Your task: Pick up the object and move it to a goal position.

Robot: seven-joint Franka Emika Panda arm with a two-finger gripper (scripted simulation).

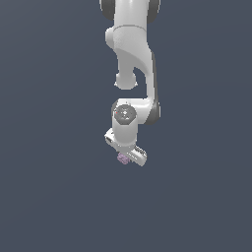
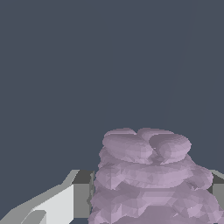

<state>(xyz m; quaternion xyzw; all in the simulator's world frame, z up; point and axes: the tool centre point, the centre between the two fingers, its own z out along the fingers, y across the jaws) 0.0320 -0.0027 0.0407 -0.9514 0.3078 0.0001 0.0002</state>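
nothing else was around in either view: only a flat dark slate-blue surface (image 1: 54, 197), with no other item near the arm and nothing between the camera and the work. count was one panda arm (image 1: 133, 54), one gripper (image 1: 125, 158), one object (image 1: 123, 158). in the exterior view the white arm came down from the top edge, with the wrist and hand stacked over the object, so only a small mauve corner of the object showed under the hand, toward the exterior view's left of the hand's lower end. the fingers themselves were hidden by the hand there. in the wrist view the object (image 2: 148, 179) filled the space between the two fingers: one finger (image 2: 81, 192) with its dark pad sat right against one side, and the edge of the other finger (image 2: 217, 190) sat against the opposite side, no gap visible on either side, so the jaws looked closed on the object. whether it rested on the surface or was lifted, i could not tell. the object was pale purple-mauve, lumpy, built of stacked rounded lobes like flattened blobs, roughly blocky overall, matte, faceted render shading, and clearly narrower than the gripper body.
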